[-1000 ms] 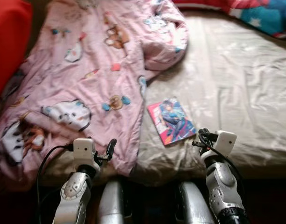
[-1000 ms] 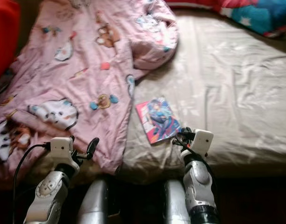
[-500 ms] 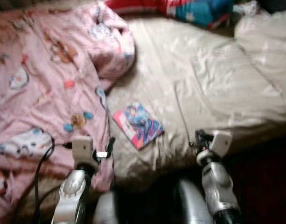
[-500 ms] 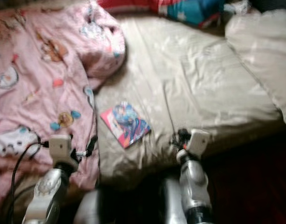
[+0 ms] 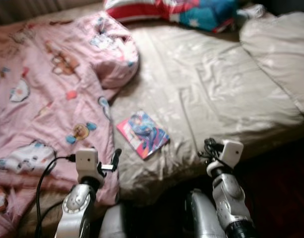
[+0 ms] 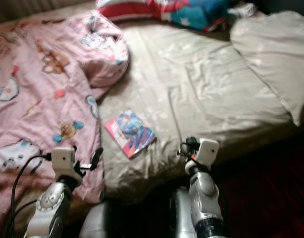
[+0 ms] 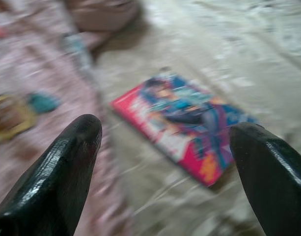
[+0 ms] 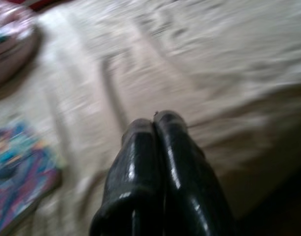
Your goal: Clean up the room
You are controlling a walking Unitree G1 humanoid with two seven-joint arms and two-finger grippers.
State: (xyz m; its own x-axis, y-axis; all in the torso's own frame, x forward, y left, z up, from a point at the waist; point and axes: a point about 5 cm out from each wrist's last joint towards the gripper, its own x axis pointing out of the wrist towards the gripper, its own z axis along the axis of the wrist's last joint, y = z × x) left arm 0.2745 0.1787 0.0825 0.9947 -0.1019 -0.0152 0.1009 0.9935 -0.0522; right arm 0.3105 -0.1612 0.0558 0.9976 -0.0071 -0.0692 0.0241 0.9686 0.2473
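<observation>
1. Your target is the comic book (image 5: pixel 142 134) — it lies flat on the beige sheet (image 5: pixel 216 89) near the front edge of the bed, just beside the hem of the pink blanket (image 5: pixel 47 94) and not touching it, as far as the blur lets you judge.
2. Your left gripper (image 7: pixel 165 162) is spread wide and empty, hanging above the blanket's edge with the book framed between its fingers.
3. Your right gripper (image 8: pixel 155 147) has its fingers pressed together, holding nothing, over the sheet at the bed's front edge, right of the book.
4. Expect the book to be light, thin and floppy, with a glossy cover that will likely slip. It sits flush on soft bedding, so a straight pinch from above probably finds no edge.
5. Take it by the near corner or the spine side — press one finger into the mattress to get under it, then close across the thickness.
6. The striped pillow (image 5: pixel 176 10) and beige pillow (image 5: pixel 278 54) at the far side can wait.
</observation>
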